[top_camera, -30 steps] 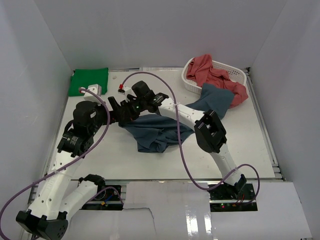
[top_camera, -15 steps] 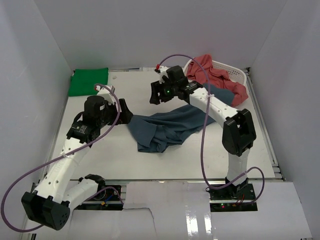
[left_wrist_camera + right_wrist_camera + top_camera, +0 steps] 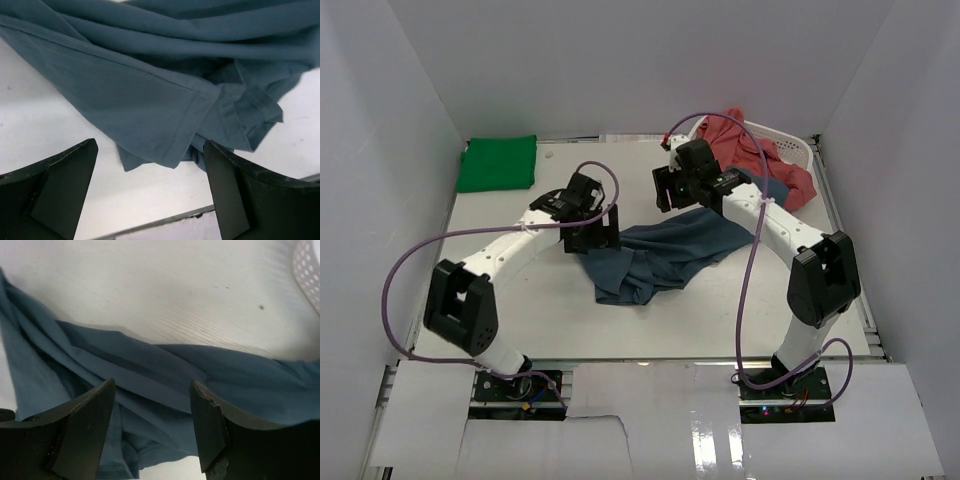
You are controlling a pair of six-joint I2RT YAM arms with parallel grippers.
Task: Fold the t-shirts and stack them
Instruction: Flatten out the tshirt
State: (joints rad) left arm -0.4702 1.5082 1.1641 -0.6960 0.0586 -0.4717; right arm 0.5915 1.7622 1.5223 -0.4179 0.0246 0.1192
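White table (image 3: 520,300), slate blue t-shirt (image 3: 660,255) lying crumpled

- My left gripper (image 3: 150,197) hangs with its jaws spread wide, nothing between them, wrist tipped downward.
- My right gripper (image 3: 152,432) is only partly open and empty, apparently angled downward too.

room on table (image 3: 520,295) left of blue shirt (image 3: 665,252), basket (image 3: 796,151) blocking far right
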